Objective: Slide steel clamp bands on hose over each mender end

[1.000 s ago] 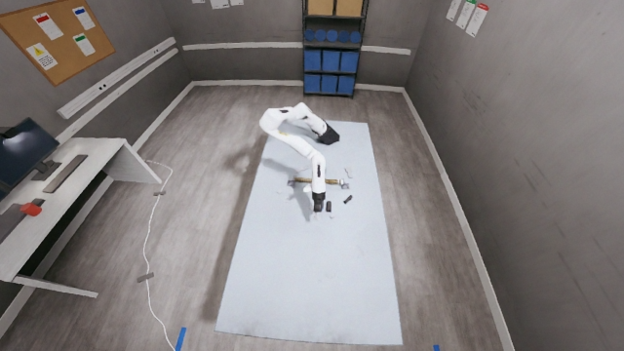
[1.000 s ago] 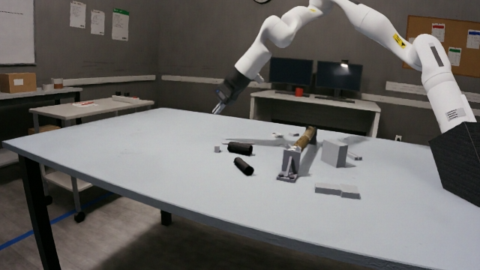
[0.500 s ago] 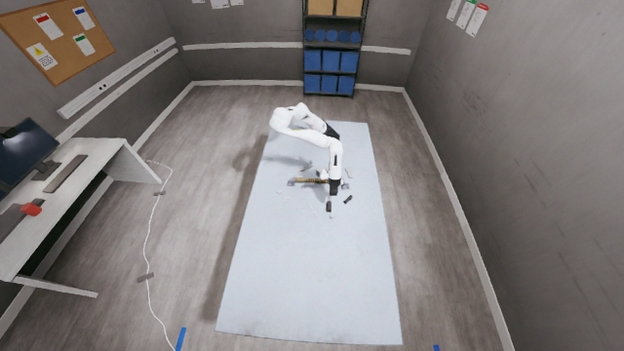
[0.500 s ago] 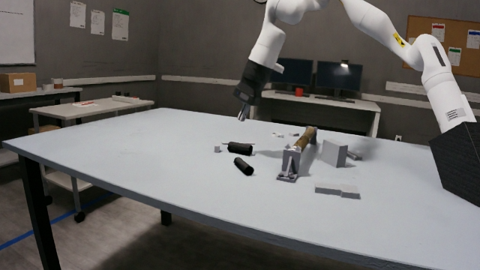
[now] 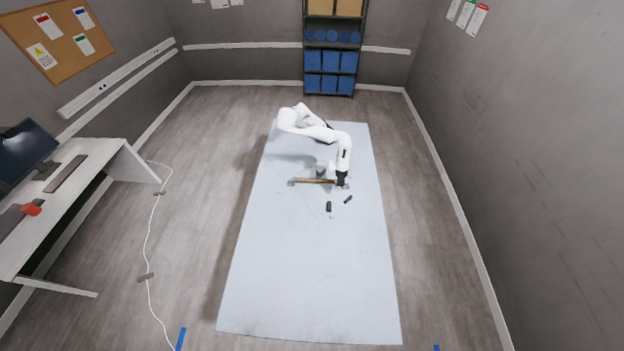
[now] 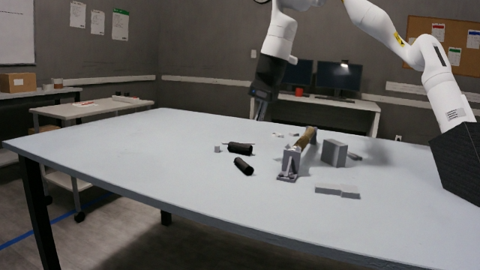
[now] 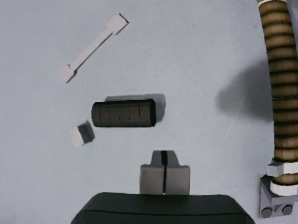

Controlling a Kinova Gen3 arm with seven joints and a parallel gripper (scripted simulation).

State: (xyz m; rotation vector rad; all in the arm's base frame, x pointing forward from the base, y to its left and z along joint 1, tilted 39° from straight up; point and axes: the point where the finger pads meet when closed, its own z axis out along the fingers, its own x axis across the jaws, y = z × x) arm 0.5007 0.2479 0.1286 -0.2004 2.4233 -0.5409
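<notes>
The ribbed tan hose (image 5: 314, 180) (image 6: 304, 138) (image 7: 276, 70) lies level between two small grey stands, one at its near end (image 6: 289, 165) (image 7: 277, 196) and one at its far end (image 6: 312, 134). In the wrist view a pale band (image 7: 272, 2) crosses the hose near the bottom; I cannot make out a second band. My gripper (image 5: 340, 185) (image 6: 260, 112) (image 7: 163, 164) is shut on nothing. It hangs above the table, off to the side of the hose and apart from it.
Two black cylinders (image 6: 240, 148) (image 7: 124, 112) (image 6: 244, 166) lie on the table (image 6: 150, 150) beside a small grey cube (image 6: 217, 148) (image 7: 83, 133) and a white strip (image 7: 96, 46). A grey block (image 6: 334, 151) and flat grey pieces (image 6: 337, 190) lie beyond the hose. The arm's black base (image 6: 457, 165) stands at the right.
</notes>
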